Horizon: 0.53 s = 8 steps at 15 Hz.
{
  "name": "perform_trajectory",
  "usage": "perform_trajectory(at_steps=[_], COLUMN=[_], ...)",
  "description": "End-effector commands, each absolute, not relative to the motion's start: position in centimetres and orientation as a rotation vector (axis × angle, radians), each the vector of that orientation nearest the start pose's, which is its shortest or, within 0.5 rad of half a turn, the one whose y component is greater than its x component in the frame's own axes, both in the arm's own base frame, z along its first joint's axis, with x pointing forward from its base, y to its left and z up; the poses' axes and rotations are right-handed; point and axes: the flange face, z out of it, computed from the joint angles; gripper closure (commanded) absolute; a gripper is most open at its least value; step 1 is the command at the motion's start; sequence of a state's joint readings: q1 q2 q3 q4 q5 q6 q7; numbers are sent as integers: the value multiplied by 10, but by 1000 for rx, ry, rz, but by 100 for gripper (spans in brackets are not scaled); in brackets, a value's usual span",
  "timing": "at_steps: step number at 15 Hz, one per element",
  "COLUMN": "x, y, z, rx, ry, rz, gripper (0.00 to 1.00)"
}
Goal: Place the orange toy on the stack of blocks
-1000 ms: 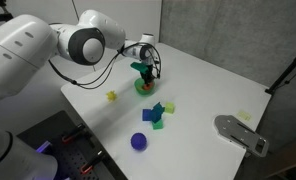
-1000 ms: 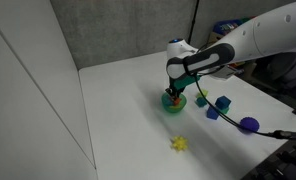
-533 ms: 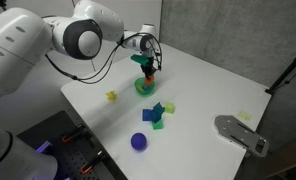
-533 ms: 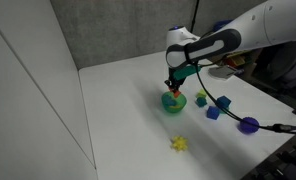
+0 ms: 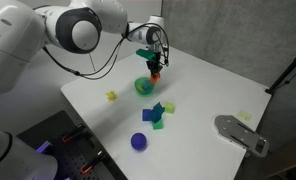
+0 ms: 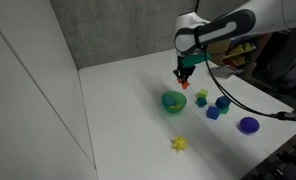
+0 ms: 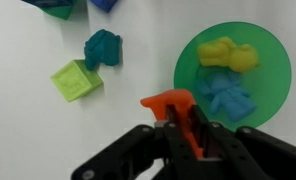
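Note:
My gripper (image 7: 178, 128) is shut on the orange toy (image 7: 166, 103), a small orange-red piece, and holds it in the air above the white table. In the exterior views the toy (image 5: 155, 73) (image 6: 185, 84) hangs just above and beside the green bowl (image 5: 146, 87) (image 6: 173, 101). The stack of blocks (image 5: 158, 113) (image 6: 216, 106) is a loose cluster of blue and green cubes in front of the bowl. In the wrist view a teal block (image 7: 102, 47) and a green block (image 7: 75, 80) lie at upper left.
The green bowl (image 7: 278, 60) holds a yellow and a blue toy. A purple ball (image 5: 139, 142) (image 6: 248, 125) lies near the table's front edge. A small yellow star-shaped toy (image 5: 112, 96) (image 6: 178, 144) sits apart. A grey device (image 5: 240, 133) stands at one table corner.
The gripper has risen out of the green bowl with the orange toy in its jaws and moved up and slightly sideways, away from the bowl.

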<state>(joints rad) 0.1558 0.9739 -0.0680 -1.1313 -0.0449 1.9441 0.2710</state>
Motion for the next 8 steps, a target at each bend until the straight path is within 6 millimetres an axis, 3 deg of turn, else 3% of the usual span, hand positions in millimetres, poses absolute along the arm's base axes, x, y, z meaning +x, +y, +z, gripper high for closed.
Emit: perform_trajectory(at_steps=[1,8], x=[728,681], y=[42,-10], z=[220,224], rx=[-3259,-3249], ry=[270,364], rz=[285,410], gripper=[93,93])
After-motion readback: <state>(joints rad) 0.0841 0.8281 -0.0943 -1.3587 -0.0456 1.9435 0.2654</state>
